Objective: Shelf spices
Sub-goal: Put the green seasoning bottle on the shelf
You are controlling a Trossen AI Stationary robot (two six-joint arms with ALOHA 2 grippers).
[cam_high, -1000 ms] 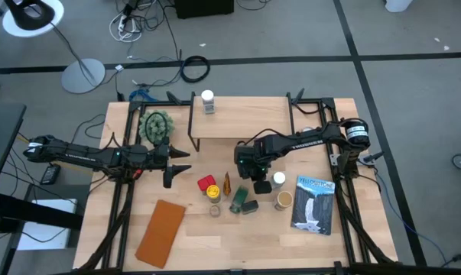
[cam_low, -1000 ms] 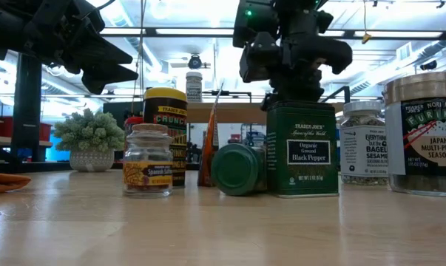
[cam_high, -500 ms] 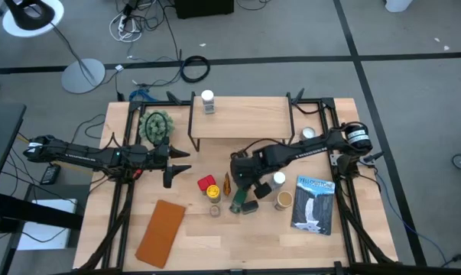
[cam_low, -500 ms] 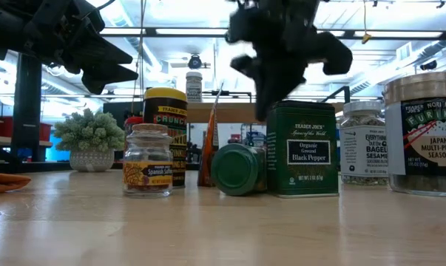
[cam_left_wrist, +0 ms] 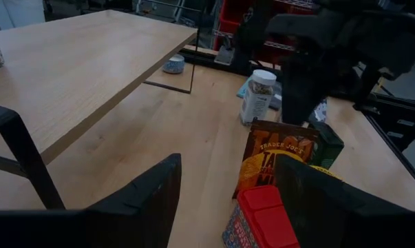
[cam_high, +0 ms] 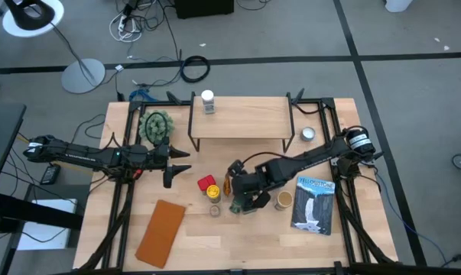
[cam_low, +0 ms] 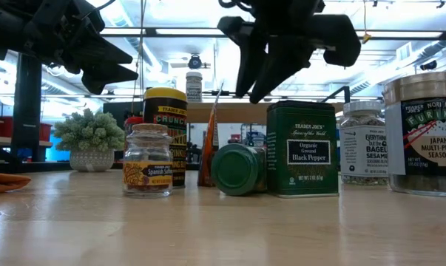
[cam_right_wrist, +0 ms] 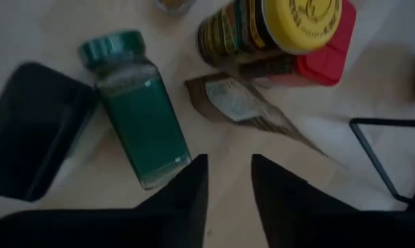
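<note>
The spices stand clustered near the middle of the table: a red box (cam_high: 206, 182), a yellow-lidded jar (cam_right_wrist: 290, 24), an amber packet (cam_right_wrist: 252, 107), a dark tin (cam_right_wrist: 32, 131), a tan-lidded jar (cam_high: 284, 200) and a small saffron jar (cam_low: 147, 159). A green jar (cam_right_wrist: 135, 114) lies on its side. One white-lidded jar (cam_high: 208, 100) stands on the shelf (cam_high: 241, 118). My right gripper (cam_right_wrist: 228, 186) hangs open above the cluster, pointing down, over the gap between the green jar's base and the packet. My left gripper (cam_left_wrist: 228, 207) waits open, to the left of the red box (cam_left_wrist: 262, 213).
A blue-and-white book (cam_high: 314, 202) lies right of the spices and a flat brown pad (cam_high: 161, 231) near the front left. A potted plant (cam_high: 155, 126) stands left of the shelf. A small round tin (cam_high: 308, 134) sits by the shelf's right legs.
My right gripper has moved from in front of the shelf toward the table's near edge and a little left, and now hangs over the lying green jar and the packet. The spices have stayed in place.
</note>
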